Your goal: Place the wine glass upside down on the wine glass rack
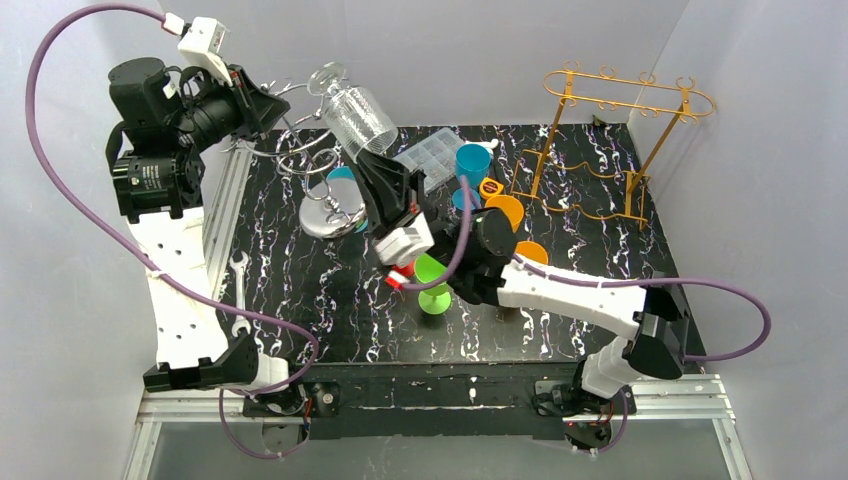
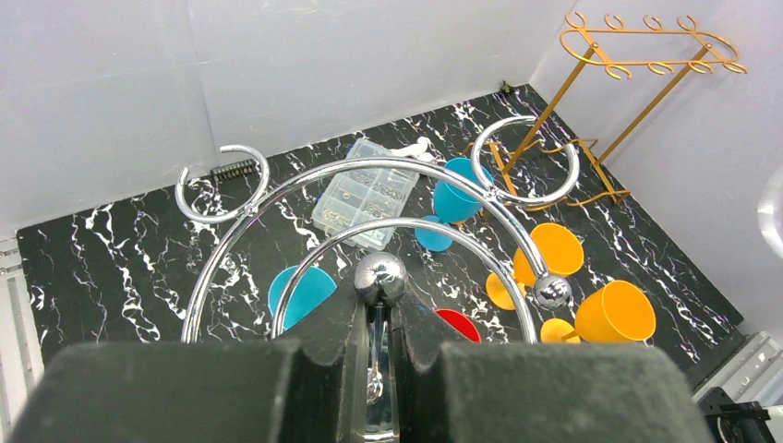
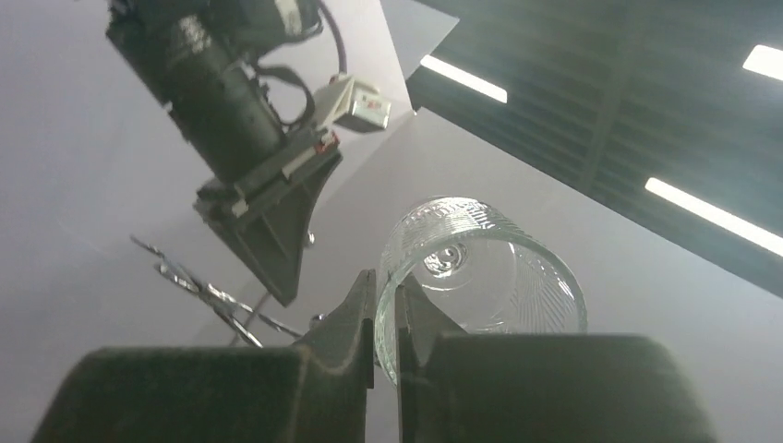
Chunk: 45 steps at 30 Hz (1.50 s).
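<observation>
Progress is standing about midway: the right claw (image 3: 385, 286) is pinching the wine glass (image 1: 352, 112) by its rim, holding it tilted aloft above the chrome rack (image 1: 322, 218), whose post the left claw (image 2: 379, 314) is clamping, with the upside-down hanging yet to come.

Top view overlooks table (image 1: 340, 310); left wrist looks down, right wrist upward

Robotics lab test cell: white partition walls (image 1: 450, 50) boxing in a black marbled table (image 1: 330, 300), aluminium rail (image 1: 180, 408) along its near edge (strip lights (image 3: 711, 217) overhead)
</observation>
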### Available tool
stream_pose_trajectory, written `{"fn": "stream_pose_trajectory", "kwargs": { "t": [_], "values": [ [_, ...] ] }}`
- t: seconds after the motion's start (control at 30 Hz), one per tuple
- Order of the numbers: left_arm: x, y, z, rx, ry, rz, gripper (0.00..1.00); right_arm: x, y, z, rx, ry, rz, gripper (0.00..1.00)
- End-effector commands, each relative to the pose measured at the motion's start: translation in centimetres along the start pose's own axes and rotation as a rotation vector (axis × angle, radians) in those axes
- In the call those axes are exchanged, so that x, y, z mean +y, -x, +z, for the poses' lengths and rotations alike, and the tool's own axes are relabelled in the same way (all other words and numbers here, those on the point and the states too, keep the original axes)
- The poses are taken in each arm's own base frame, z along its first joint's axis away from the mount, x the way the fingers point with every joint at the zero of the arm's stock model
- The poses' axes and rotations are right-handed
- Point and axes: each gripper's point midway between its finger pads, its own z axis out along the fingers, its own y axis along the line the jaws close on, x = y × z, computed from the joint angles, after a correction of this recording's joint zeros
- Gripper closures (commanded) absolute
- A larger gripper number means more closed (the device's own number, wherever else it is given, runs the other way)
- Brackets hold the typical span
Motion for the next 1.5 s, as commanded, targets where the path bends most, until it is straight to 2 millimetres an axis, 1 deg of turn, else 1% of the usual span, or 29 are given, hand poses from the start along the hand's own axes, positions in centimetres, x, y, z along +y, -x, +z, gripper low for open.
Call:
{"fn": "stream_pose_trajectory", "kwargs": {
  "t": [0.0,0.13,0.27,0.4,0.47,0.5,0.53,0.6,0.67,0.77,0.87,0.97,1.03,1.13,1.23,1.3,1.4,1.47],
  "values": [
    [-4.2,4.9,-2.9,-0.149,-0.095,0.097,1.0,-2.9,1.1,-0.1,0.031,-0.084,-0.374,0.99],
    [-6.1,6.1,-4.2,-0.181,-0.143,0.125,1.0,-2.9,1.1,-0.5,0.047,-0.056,-0.506,0.99],
    [-6.7,6.6,-4.8,-0.18,-0.153,0.127,1.0,-3.1,0.8,-1.2,0.076,-0.046,-0.665,0.99],
    [-7.1,6.3,-4.9,-0.167,-0.173,0.122,1.0,-3.6,-0.3,-1.8,0.117,-0.062,-0.813,0.99],
    [-7.3,6.3,-4.9,-0.164,-0.189,0.113,1.0,-3.9,-1.2,-2.2,0.136,-0.074,-0.915,0.99],
    [-7.6,6.3,-5.0,-0.164,-0.201,0.114,1.0,-4.0,-1.9,-2.5,0.146,-0.085,-0.963,0.99],
    [-7.8,6.3,-5.0,-0.163,-0.212,0.114,1.0,-4.3,-2.0,-2.7,0.147,-0.098,-0.994,0.99],
    [-8.1,6.4,-5.2,-0.161,-0.227,0.117,1.0,-5.2,-2.1,-3.2,0.147,-0.125,-1.02,0.99],
    [-8.3,6.3,-5.2,-0.156,-0.24,0.118,1.0,-6.7,-1.5,-3.8,0.151,-0.165,-1.048,0.99],
    [-8.7,6.5,-5.3,-0.158,-0.266,0.118,1.0,-7.7,-1.6,-4.8,0.159,-0.162,-1.09,0.99],
    [-9.7,7.2,-5.7,-0.163,-0.32,0.112,1.0,-8.0,-1.8,-5.6,0.163,-0.154,-1.106,0.99],
    [-10.8,7.4,-6.0,-0.158,-0.386,0.096,1.0,-7.1,-1.8,-6.0,0.145,-0.131,-1.114,0.99],
    [-11.2,7.3,-6.0,-0.149,-0.417,0.078,1.0,-7.0,-1.6,-6.1,0.133,-0.131,-1.114,0.99],
    [-11.2,7.0,-5.8,-0.134,-0.435,0.061,1.0,-7.9,-0.7,-6.3,0.124,-0.161,-1.121,0.99],
    [-11.1,6.8,-5.7,-0.127,-0.434,0.051,1.0,-9.1,0.9,-6.2,0.107,-0.2,-1.128,0.99],
    [-11.3,6.7,-5.7,-0.119,-0.45,0.043,1.0,-9.3,2.1,-5.9,0.091,-0.214,-1.126,0.99],
    [-11.5,6.8,-5.8,-0.116,-0.464,0.028,1.0,-8.7,3.2,-5.4,0.07,-0.204,-1.118,0.99],
    [-11.5,6.8,-5.8,-0.117,-0.461,0.023,1.0,-7.9,3.6,-5.2,0.057,-0.188,-1.107,0.99]
  ]
}}
